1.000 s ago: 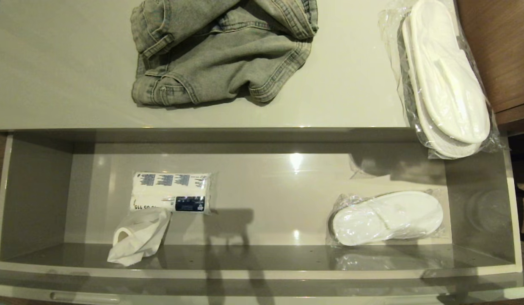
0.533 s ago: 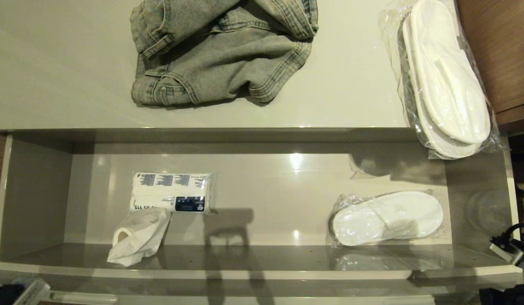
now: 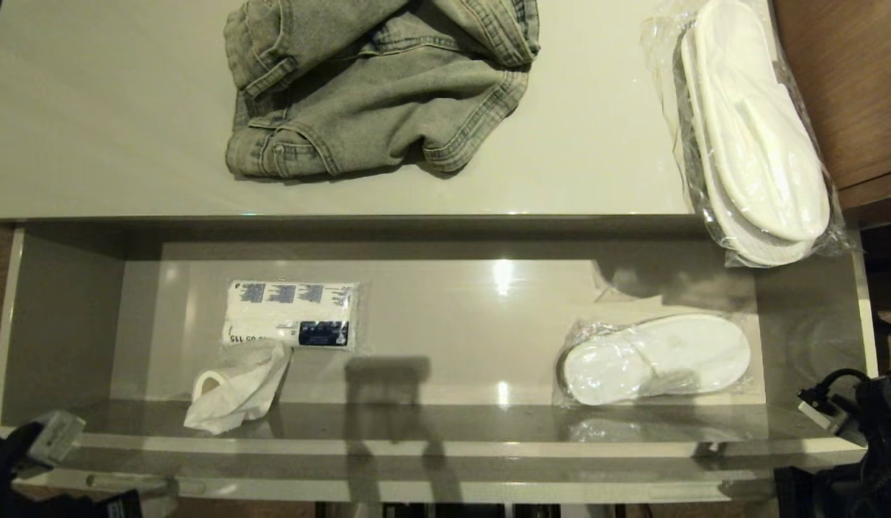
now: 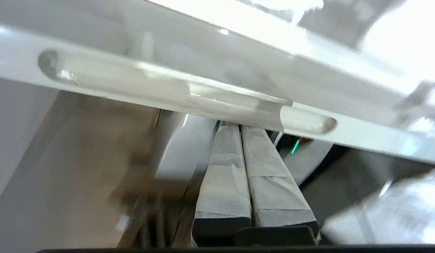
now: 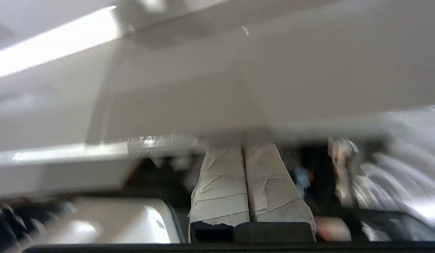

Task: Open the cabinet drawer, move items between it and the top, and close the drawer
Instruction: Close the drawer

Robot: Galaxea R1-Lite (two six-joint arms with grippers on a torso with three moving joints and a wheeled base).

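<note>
The drawer (image 3: pixel 71 324) is pulled out. Inside it, on the right, lies one pack of slippers (image 3: pixel 654 360). A tissue pack (image 3: pixel 291 324) and a crumpled white cloth (image 3: pixel 237 388) lie on the left. On the worktop (image 3: pixel 114 144) behind it, a second slipper pack (image 3: pixel 755 137) sits at the far right, hanging a bit over the edge. Crumpled jeans (image 3: pixel 381 86) lie in the middle. The left tool (image 4: pixel 242 130) is low at the drawer's near left corner, just under the front panel's handle slot (image 4: pixel 186 95), fingers pressed together, holding nothing. The right tool (image 5: pixel 242 147) is at the near right corner, also pressed together and empty.
</note>
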